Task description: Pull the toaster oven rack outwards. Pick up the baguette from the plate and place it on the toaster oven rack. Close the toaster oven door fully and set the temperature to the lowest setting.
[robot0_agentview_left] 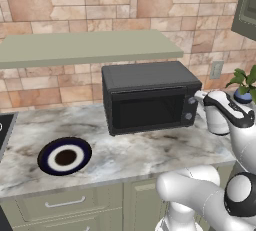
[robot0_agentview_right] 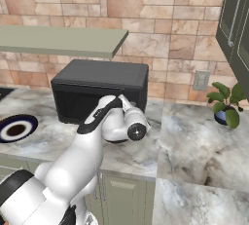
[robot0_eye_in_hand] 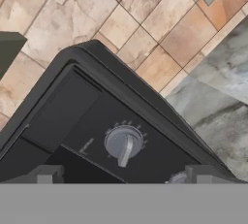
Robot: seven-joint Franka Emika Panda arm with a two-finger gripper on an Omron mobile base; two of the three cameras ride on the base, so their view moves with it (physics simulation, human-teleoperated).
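Hand view shows my hand [robot0_eye_in_hand: 121, 179] wide open, holding nothing, close to a round grey knob [robot0_eye_in_hand: 124, 143]. It looks hard and small; I'd pinch its raised ridge.

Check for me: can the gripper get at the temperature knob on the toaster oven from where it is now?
Probably yes. In the hand view the gripper is open, its fingers straddling the line to the knob on the toaster oven, with nothing between. The door looks shut.
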